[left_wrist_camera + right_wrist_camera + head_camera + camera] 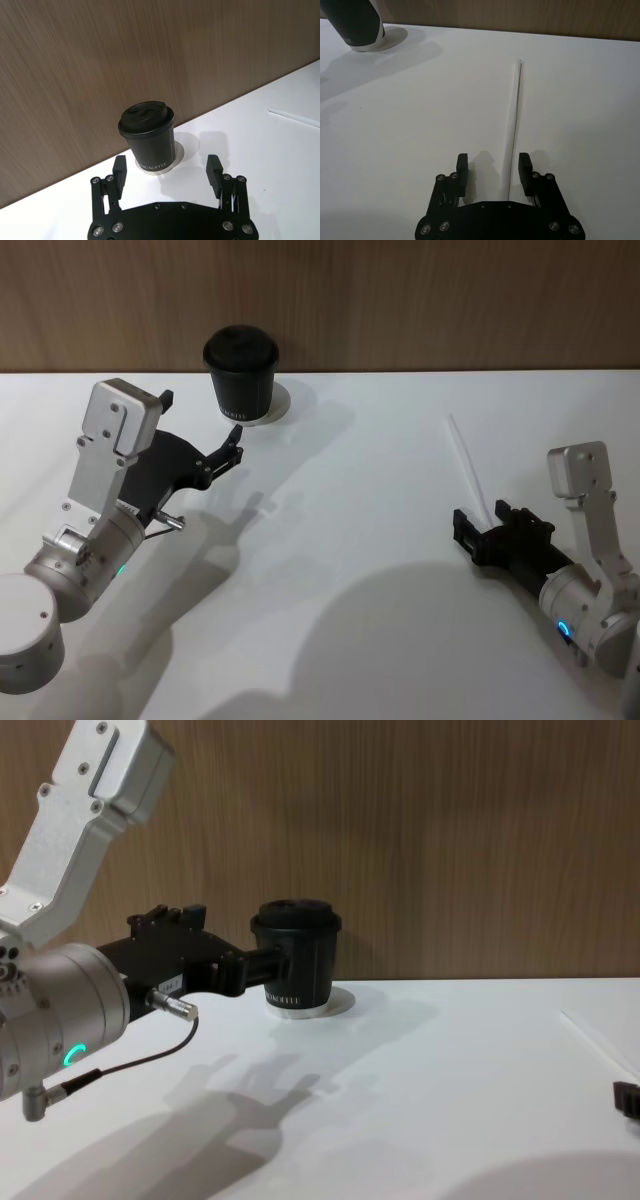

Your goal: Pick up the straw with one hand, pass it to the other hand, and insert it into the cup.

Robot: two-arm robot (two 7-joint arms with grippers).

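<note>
The straw (515,120) lies flat on the worktop (395,125), one end between the parted jaws of the right gripper (493,162), off centre (it looks light), so closing may roll it away. The left gripper (167,164), jaws apart, faces the cup (148,132) closely enough to knock it.

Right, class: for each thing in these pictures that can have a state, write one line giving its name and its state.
straw: lying flat on the table, not gripped, no part in the cup.
cup: upright, lid on.
left claw: open, facing the cup, holding nothing.
right claw: open, its fingers either side of the straw's near end.
</note>
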